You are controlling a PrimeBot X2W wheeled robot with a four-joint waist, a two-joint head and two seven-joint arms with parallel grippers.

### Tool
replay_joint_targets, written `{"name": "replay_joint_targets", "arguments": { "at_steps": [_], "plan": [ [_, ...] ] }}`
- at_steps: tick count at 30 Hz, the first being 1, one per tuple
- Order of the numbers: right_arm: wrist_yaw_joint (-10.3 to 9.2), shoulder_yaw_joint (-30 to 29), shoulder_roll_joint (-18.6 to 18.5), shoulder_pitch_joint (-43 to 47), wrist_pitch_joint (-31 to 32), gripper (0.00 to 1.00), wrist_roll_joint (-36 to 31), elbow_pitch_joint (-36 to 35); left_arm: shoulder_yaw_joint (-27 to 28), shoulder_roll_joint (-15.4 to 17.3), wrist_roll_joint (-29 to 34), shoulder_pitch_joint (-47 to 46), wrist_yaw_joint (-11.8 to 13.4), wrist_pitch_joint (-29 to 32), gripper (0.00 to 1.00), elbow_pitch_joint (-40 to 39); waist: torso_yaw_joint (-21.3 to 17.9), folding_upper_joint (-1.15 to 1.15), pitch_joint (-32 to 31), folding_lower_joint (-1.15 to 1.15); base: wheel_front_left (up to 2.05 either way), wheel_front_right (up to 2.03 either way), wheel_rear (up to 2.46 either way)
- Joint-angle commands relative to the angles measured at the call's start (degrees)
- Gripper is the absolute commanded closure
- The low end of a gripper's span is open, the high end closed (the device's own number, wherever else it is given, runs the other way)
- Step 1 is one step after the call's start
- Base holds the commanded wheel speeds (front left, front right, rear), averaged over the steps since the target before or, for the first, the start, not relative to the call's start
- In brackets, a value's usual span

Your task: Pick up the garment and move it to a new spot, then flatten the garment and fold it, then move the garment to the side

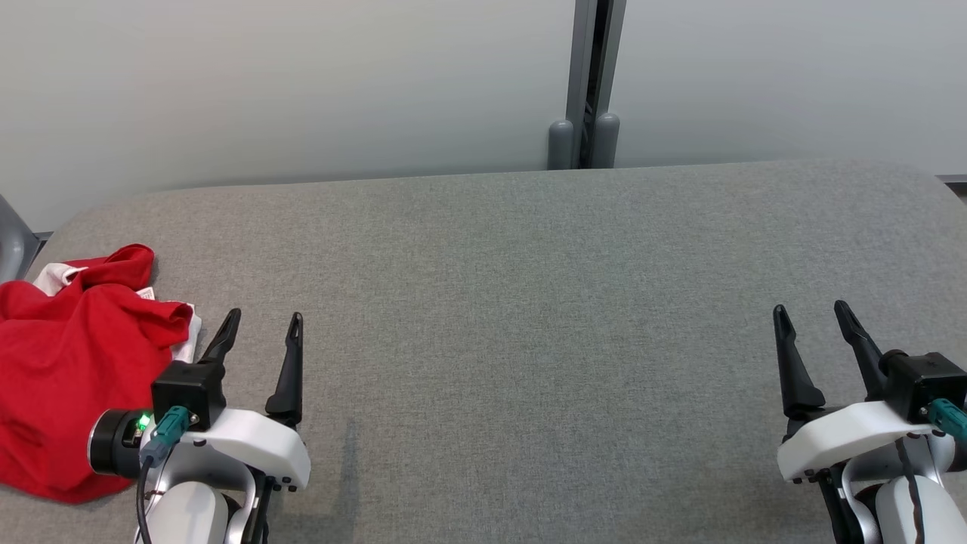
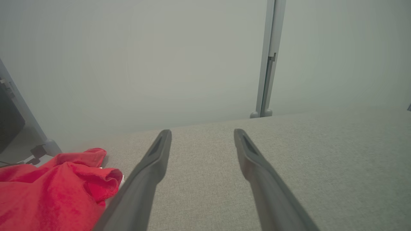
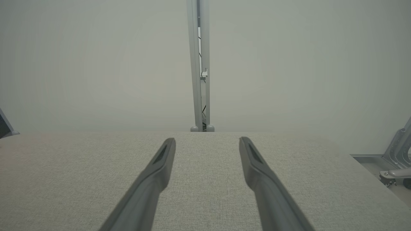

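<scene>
Crumpled red garment [image 1: 68,363] is lying just left of the left hand [image 1: 264,317], the nearer one; the right hand [image 1: 810,308] is hovering well across the counter [image 1: 529,302]. Both are empty, fingers spread.

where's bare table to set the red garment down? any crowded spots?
Free: the grey table from the left gripper across to the right gripper, back to the far edge by the partition post. Crowded: the left edge, where the crumpled red garment lies beside the left gripper.
</scene>
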Motion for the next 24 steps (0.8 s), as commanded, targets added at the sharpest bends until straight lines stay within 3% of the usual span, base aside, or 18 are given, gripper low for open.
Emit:
{"name": "replay_joint_targets", "arguments": {
  "at_steps": [1, 10, 24],
  "plan": [
    [0.10, -0.18, -0.12, 0.20, 0.03, 0.00, 0.11, -0.15, -0.07, 0.38, -0.30, -0.14, 0.42, 0.06, 0.00, -0.06, 0.12, 0.00, 0.03, 0.00, 0.00, 0.00, 0.00],
    [0.10, -0.59, 0.03, 0.35, -0.03, 0.00, -0.19, -0.58, -0.28, 0.47, -0.98, -1.36, 0.21, -0.38, 0.00, -0.02, 2.54, 0.00, 0.54, 0.00, 0.00, 0.00, 0.00],
    [0.10, 1.37, -0.07, -0.81, 0.26, 0.00, -0.35, -1.57, 1.97, 0.96, -2.81, -2.21, 2.01, -2.64, 0.00, -0.34, 13.89, 0.00, 1.72, 0.00, 0.00, 0.00, 0.00]
  ]
}}
